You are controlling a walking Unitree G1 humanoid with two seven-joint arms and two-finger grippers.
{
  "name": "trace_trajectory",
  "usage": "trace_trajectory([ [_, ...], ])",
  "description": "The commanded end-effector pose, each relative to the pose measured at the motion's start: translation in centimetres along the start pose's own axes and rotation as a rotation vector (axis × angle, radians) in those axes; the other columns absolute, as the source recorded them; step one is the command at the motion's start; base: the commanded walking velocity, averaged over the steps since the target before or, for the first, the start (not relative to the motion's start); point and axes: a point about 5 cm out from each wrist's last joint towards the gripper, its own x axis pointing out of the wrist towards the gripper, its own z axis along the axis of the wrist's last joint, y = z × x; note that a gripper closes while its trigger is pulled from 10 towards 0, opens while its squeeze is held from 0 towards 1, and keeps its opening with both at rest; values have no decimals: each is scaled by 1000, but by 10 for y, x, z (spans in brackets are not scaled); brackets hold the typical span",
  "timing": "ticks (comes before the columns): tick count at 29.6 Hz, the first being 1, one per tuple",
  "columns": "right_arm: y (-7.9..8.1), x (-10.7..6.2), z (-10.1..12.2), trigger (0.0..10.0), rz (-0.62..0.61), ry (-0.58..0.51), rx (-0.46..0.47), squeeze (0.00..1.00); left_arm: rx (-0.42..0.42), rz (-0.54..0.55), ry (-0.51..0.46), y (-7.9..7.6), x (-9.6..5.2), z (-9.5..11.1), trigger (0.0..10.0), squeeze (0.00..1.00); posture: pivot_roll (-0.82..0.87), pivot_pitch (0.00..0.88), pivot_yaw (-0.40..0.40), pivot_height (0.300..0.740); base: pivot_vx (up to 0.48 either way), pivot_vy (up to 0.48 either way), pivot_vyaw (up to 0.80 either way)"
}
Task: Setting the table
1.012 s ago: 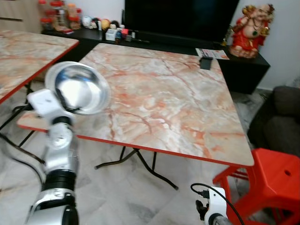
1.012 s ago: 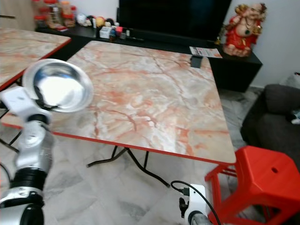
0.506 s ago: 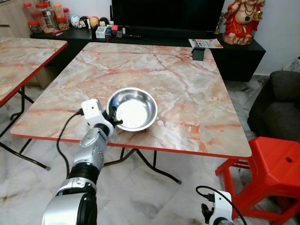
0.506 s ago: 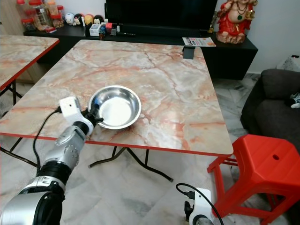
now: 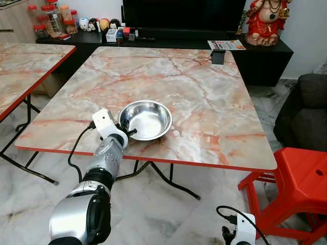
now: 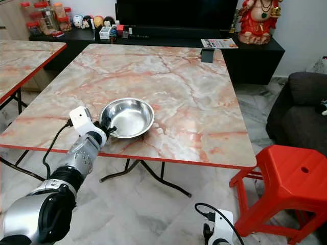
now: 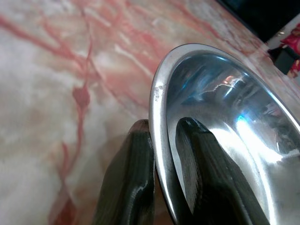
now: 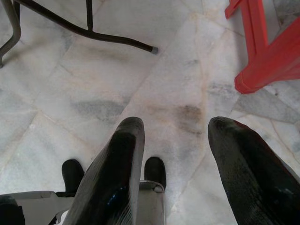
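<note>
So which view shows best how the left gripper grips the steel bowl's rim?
The left wrist view: the left gripper pinches the steel bowl rim, one finger inside, one outside. Both eye views show the bowl on the marble table near its front edge, the grip itself tiny.

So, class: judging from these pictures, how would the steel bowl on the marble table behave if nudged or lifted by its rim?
The steel bowl looks thin-walled and rigid, so probably light. Its polished rim, pinched by the left gripper, may slip. On the smooth marble table it would likely slide or rock rather than tip.
</note>
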Motion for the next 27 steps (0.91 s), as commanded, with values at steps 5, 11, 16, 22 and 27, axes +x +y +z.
trace_trajectory([
  [5, -7, 0, 5, 10000, -17, -17, 9, 0, 70, 13, 18, -10, 2, -3, 10000, 0, -47, 0, -25, 740, 0, 0, 0],
  [11, -6, 0, 4, 10000, -15, -15, 9, 0, 75, 36, 32, -8, 1, -10, 10000, 0, -42, 0, -28, 740, 0, 0, 0],
  [16, -4, 0, 4, 10000, -12, -16, 12, 0, 82, 48, 37, -7, 1, -11, 10000, 0, -41, 0, -28, 740, 0, 0, 0],
  [22, -4, 1, 5, 10000, -11, -18, 15, 0, 90, 60, 40, -7, 0, -12, 10000, 435, -40, 0, -27, 740, 0, 0, 0],
  [27, -2, 0, 4, 10000, -9, -17, 14, 0, 83, 70, 42, -5, 0, -13, 10000, 463, -36, 0, -28, 740, 0, 0, 0],
])
